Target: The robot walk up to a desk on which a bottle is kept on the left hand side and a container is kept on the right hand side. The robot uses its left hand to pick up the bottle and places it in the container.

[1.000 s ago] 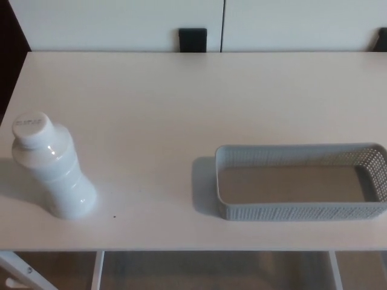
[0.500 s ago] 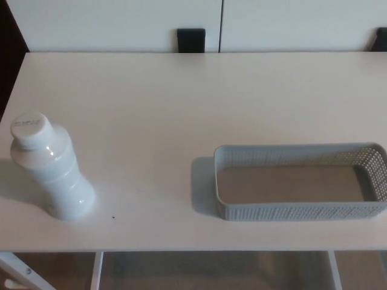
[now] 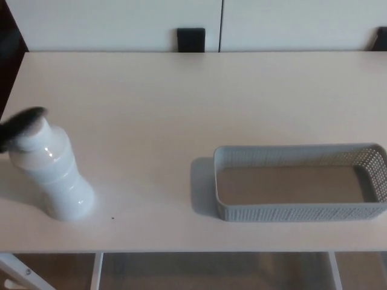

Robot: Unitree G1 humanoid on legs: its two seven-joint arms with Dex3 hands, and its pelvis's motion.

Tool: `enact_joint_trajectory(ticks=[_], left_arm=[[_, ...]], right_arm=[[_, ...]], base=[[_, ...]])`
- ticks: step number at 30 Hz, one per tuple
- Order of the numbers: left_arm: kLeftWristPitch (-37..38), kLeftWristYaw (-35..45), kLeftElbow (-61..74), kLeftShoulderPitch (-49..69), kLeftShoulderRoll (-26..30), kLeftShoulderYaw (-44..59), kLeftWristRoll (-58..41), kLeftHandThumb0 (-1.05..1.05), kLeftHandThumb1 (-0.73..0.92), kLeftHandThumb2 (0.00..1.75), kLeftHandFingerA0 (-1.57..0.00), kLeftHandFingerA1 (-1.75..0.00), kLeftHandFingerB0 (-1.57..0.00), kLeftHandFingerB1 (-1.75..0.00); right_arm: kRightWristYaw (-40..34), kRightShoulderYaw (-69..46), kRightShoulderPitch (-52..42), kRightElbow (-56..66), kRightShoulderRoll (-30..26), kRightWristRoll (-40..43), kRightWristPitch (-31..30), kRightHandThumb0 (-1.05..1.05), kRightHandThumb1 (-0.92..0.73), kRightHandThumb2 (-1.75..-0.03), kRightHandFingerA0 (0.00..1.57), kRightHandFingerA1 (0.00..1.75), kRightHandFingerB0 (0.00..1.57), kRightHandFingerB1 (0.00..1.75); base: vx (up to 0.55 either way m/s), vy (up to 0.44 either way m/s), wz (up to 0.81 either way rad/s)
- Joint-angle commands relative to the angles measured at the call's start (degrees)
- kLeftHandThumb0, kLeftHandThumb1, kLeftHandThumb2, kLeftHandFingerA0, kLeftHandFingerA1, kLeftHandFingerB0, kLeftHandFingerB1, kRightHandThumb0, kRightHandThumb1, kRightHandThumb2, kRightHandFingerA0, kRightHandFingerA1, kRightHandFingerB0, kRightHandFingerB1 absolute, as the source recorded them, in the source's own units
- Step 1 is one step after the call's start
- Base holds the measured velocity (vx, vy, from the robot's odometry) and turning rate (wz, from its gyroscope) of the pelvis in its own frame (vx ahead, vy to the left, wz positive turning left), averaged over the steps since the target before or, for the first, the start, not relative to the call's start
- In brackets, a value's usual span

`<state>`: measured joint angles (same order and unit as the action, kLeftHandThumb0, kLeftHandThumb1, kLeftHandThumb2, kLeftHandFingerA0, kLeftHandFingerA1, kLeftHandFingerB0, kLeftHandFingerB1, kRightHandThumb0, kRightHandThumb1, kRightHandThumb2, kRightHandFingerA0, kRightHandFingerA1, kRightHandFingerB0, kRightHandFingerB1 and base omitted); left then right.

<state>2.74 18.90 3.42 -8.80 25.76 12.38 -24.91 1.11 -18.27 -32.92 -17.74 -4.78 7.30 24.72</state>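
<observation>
While the white bottle point(image 3: 53, 171) stands upright on the desk point(image 3: 181, 109), well to the left of the grey container point(image 3: 299, 210), the head view catches only a dark blur over its cap at the picture's left edge, probably the left hand point(image 3: 21, 124); whether its fingers are spread or closed I cannot tell. For a sound grasp it should drop below the cap and wrap the waisted body. Right hand is out of view
</observation>
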Motion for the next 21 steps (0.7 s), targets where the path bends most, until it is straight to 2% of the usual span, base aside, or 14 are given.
enact_joint_trajectory(ticks=[1, 4, 7, 8, 9, 10, 13, 15, 17, 21], left_arm=[[-9.58, -0.17, -5.64, -2.98, -4.83, -12.98, 8.01, -0.50, 0.32, 0.75, -0.02, -0.37, -0.03, -0.26], [-7.70, -0.41, -9.64, -2.77, -5.44, -14.54, 9.62, -0.52, 0.32, 0.76, -0.02, -0.35, -0.01, -0.24], [-6.73, -0.35, -11.78, -2.05, -5.54, -15.81, 10.54, -0.53, 0.34, 0.75, -0.03, -0.34, -0.02, -0.23], [-6.74, -0.39, -12.11, -1.92, -5.74, -16.18, 10.75, -0.52, 0.34, 0.75, -0.03, -0.35, -0.03, -0.23], [-6.83, -0.43, -12.14, -1.87, -5.87, -16.29, 10.78, -0.52, 0.34, 0.75, -0.03, -0.35, -0.03, -0.23], [-7.17, -0.35, -12.00, -1.75, -6.12, -16.40, 10.59, -0.51, 0.34, 0.75, -0.03, -0.35, -0.03, -0.24], [-6.63, -0.18, -12.29, -1.27, -6.86, -16.95, 10.78, -0.53, 0.34, 0.76, -0.03, -0.35, -0.02, -0.24], [-6.46, -0.11, -12.49, -1.11, -7.33, -17.11, 10.97, -0.53, 0.34, 0.76, -0.03, -0.35, -0.02, -0.24], [-6.45, -0.21, -12.60, -1.02, -7.69, -17.33, 11.34, -0.54, 0.35, 0.76, -0.03, -0.36, -0.03, -0.24], [-6.96, -0.36, -11.74, -1.26, -7.88, -17.29, 11.81, -0.54, 0.35, 0.76, -0.03, -0.37, -0.03, -0.24]], right_arm=[[0.88, -1.04, -1.96, 4.01, 0.13, 2.15, -2.25, -0.22, -0.49, -1.27, 0.36, 0.82, 0.07, 0.63], [0.72, -1.01, -2.38, 5.78, 0.35, 2.11, -3.74, -0.15, -0.47, -1.31, 0.36, 0.86, 0.03, 0.61], [1.17, -1.10, -2.42, 6.68, 0.57, 2.70, -4.57, -0.24, -0.48, -1.28, 0.38, 0.84, 0.08, 0.64], [1.19, -1.12, -2.30, 6.73, 0.61, 2.63, -4.52, -0.17, -0.44, -1.32, 0.39, 0.90, 0.03, 0.63], [1.19, -1.12, -2.26, 6.81, 0.64, 2.62, -4.55, -0.17, -0.44, -1.32, 0.39, 0.90, 0.03, 0.63], [1.23, -1.02, -2.19, 7.18, 0.82, 2.85, -4.95, -0.26, -0.48, -1.28, 0.39, 0.84, 0.09, 0.64], [1.31, -0.80, -1.89, 6.77, 0.69, 2.22, -4.31, -0.28, -0.46, -1.26, 0.42, 0.85, 0.13, 0.66], [1.27, -0.68, -1.87, 6.85, 0.70, 1.86, -4.19, -0.27, -0.46, -1.26, 0.42, 0.85, 0.13, 0.66], [1.13, -0.75, -1.84, 6.96, 0.85, 1.97, -4.49, -0.17, -0.48, -1.27, 0.38, 0.83, 0.09, 0.64], [0.65, -0.84, -2.37, 8.94, 1.45, 2.46, -5.77, -0.17, -0.46, -1.28, 0.38, 0.84, 0.09, 0.64]], base=[[0.00, 0.000, 0.00], [0.00, 0.000, 0.00], [0.00, 0.000, 0.00], [0.00, 0.000, 0.00], [0.00, 0.000, 0.00], [0.00, 0.000, 0.00], [0.00, 0.001, 0.02], [0.00, 0.000, 0.00], [0.00, 0.000, 0.00], [0.00, 0.000, 0.00]])
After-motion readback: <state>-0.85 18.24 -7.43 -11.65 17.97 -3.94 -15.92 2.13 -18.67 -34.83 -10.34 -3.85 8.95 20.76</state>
